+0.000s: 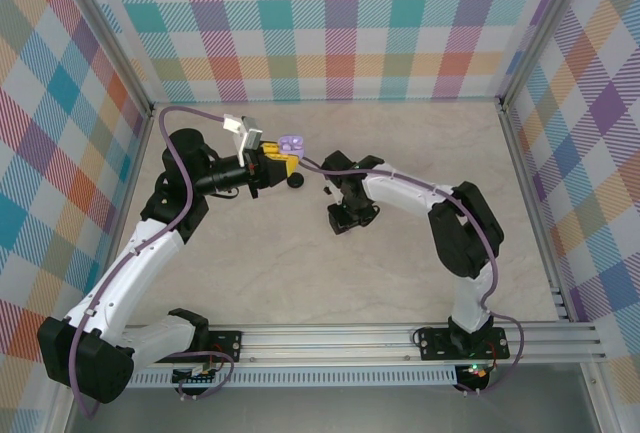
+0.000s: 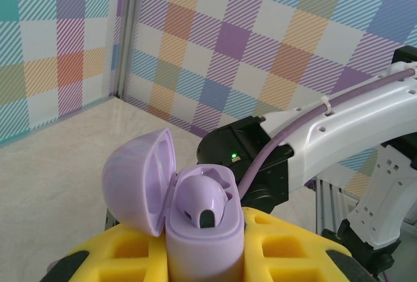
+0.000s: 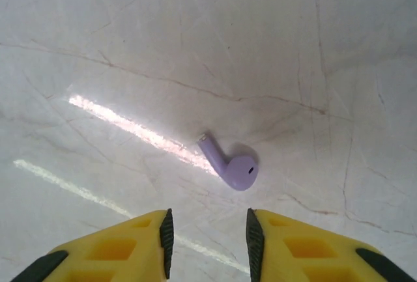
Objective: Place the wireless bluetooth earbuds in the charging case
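Bright, even light. Two glare streaks cross the table just ahead of the right gripper; the lilac earbud there throws a faint shadow. The lilac case between the left gripper's pads is sharp.

Small lilac case in left gripper

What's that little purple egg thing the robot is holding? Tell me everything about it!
It's a purple case made of smooth, shiny plastic, rounded like a pebble. Its lid is flipped open to the left on a hinge. One lilac earbud sits inside, next to a slot that looks empty. The case stands upright, pinched at its base between the yellow jaws of the left gripper.
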Tool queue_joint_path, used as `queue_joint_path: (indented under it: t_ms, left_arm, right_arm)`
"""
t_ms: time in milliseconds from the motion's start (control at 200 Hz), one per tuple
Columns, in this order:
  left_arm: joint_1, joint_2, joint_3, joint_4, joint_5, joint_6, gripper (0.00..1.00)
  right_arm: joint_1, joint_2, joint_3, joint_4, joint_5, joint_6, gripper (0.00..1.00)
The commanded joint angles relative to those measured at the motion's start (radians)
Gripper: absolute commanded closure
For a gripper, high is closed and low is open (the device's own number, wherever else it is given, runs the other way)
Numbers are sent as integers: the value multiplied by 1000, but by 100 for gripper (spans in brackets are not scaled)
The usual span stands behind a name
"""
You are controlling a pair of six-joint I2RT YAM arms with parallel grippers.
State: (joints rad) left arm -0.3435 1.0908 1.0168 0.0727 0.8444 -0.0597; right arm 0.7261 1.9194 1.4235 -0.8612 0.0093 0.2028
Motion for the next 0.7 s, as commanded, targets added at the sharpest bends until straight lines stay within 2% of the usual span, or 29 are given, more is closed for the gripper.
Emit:
queue_joint_path:
  t_ms: [0, 85, 410, 695]
  left_arm:
    - [14, -6, 15, 6, -1, -6, 85]
    - [14, -3, 13, 6, -6, -6, 85]
    - [14, 1, 11, 4, -11, -8, 85]
    - [15, 3, 11, -8, -21, -8, 85]
  right_arm:
    - [-6, -19, -33, -12, -35, 18, 73]
    - [-10, -12, -53, -11, -37, 25, 79]
    - [-22, 32, -72, 28, -34, 59, 81]
    - [-27, 97, -12, 6, 47, 81, 82]
